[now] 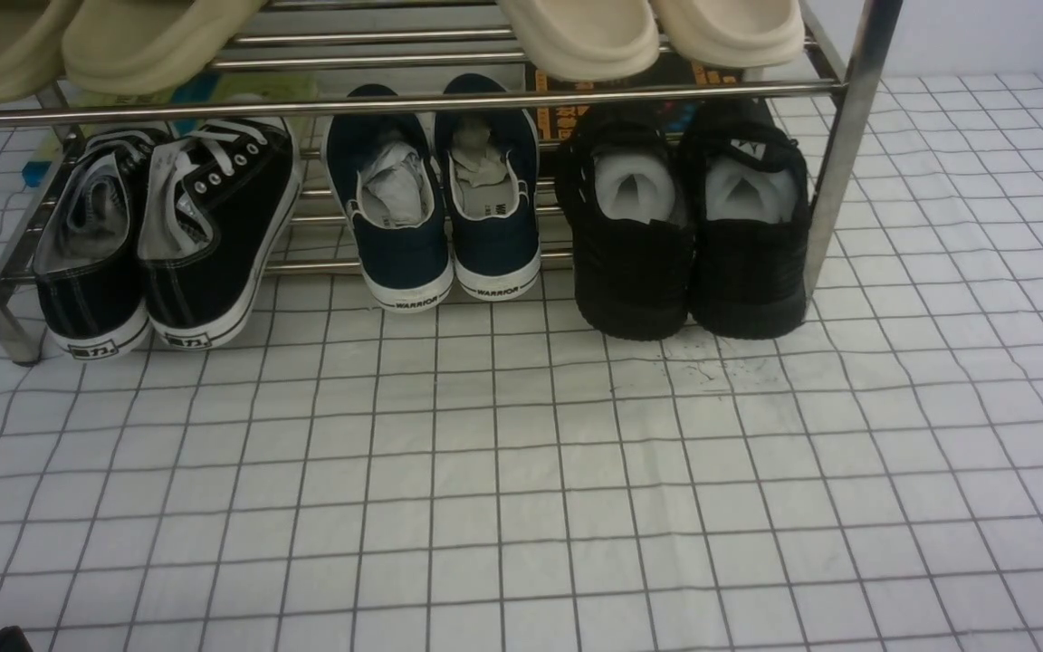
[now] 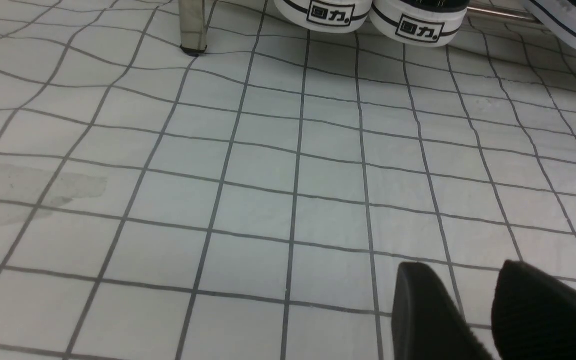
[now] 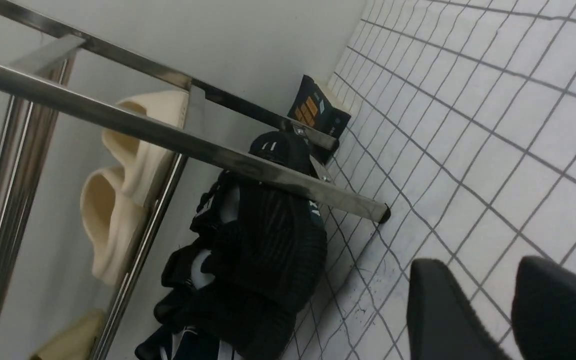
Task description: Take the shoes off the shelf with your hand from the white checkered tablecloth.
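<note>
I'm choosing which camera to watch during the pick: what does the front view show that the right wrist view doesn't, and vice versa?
Only front: the "WARRIOR" heel labels.
Only right wrist: the right gripper, open, with nothing between its fingers.
Both: the all-black sneakers, the chrome rack, the cream slippers and the checkered cloth.

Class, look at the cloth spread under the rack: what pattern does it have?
White with thin dark grid lines; the cloth shows best in the front view.

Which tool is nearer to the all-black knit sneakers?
Right: the right black tool is near the sneakers' end of the chrome rack; the left tool toward the opposite end.
</note>
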### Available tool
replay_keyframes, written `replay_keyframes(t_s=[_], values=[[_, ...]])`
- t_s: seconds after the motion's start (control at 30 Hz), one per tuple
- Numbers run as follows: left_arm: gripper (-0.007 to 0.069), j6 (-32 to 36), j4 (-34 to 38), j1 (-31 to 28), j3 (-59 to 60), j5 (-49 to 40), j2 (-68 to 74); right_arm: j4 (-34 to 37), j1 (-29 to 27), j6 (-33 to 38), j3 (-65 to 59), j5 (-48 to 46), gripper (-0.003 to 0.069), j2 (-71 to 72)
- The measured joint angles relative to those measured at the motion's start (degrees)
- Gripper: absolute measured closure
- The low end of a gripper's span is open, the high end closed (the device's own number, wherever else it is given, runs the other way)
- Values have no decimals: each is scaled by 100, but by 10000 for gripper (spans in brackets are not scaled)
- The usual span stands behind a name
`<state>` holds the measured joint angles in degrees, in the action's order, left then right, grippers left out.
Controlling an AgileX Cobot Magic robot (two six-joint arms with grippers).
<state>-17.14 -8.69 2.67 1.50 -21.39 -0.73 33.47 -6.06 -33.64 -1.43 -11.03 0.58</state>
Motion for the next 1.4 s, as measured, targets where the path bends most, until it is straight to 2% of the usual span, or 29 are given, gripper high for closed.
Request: replay_keyframes(t_s=[0.13, 0.17, 0.2, 0.27, 0.3, 0.33, 0.4, 0.53, 0.67, 0.73, 0.87, 0.93, 1.0, 1.03, 1.07, 1.13, 1.17, 1.2, 1.23, 1.3, 1.33, 1.4], values=[[384, 0, 0, 0, 0, 0, 0, -18, 0, 438, 109, 69, 472, 0], [384, 0, 0, 0, 0, 0, 0, -139, 0, 1000, 430, 155, 526, -7], [384, 0, 0, 0, 0, 0, 0, -157, 0, 1000, 430, 173, 534, -7], [384, 0, 0, 0, 0, 0, 0, -381, 0, 2112, 1285, 339, 644, -274], [384, 0, 0, 0, 0, 0, 0, -402, 0, 2194, 1353, 344, 644, -310], [384, 0, 0, 0, 0, 0, 0, -504, 0, 2753, 1916, 299, 670, -601], [384, 0, 0, 0, 0, 0, 0, -577, 0, 3364, 2472, 17, 673, -1061], [384, 0, 0, 0, 0, 0, 0, -638, 0, 4125, 3656, -1577, 665, -2368], [384, 0, 0, 0, 0, 0, 0, -637, 0, 4198, 4349, -3368, 658, -4022], [384, 0, 0, 0, 0, 0, 0, -591, 0, 4242, 4458, -3714, 657, -4538], [384, 0, 0, 0, 0, 0, 0, 71, 0, 4955, 4669, -4249, 654, -6375], [384, 0, 0, 0, 0, 0, 0, 445, 18, 5231, 4719, -4323, 652, -6719], [384, 0, 0, 0, 0, 0, 0, 1331, 238, 6083, 4992, -4546, 650, -7561], [384, 0, 0, 0, 0, 0, 0, 1385, 299, 6135, 5019, -4559, 650, -7615], [384, 0, 0, 0, 0, 0, 0, 1755, 609, 6453, 5347, -4651, 648, -8065], [384, 0, 0, 0, 0, -5, 0, 1847, 1091, 6520, 5802, -4710, 648, -8474], [384, 0, 0, 0, 0, -5, 0, 1847, 1091, 6520, 5860, -4711, 648, -8518], [384, 0, 0, 0, 0, -5, 0, 1677, 1549, 6377, 6438, -4751, 648, -8897], [384, 0, 0, 0, 0, -5, 0, 1638, 1601, 6377, 6438, -4751, 648, -8897], [384, 0, 0, 0, 0, -5, 0, 870, 2217, 5814, 7362, -4818, 648, -9369], [384, 0, 0, 0, 0, -5, 0, 796, 2260, 5703, 7499, -4834, 648, -9432], [384, 0, 0, 0, 0, -5, 0, -97, 2722, 4979, 8349, -4813, 646, -9745]])
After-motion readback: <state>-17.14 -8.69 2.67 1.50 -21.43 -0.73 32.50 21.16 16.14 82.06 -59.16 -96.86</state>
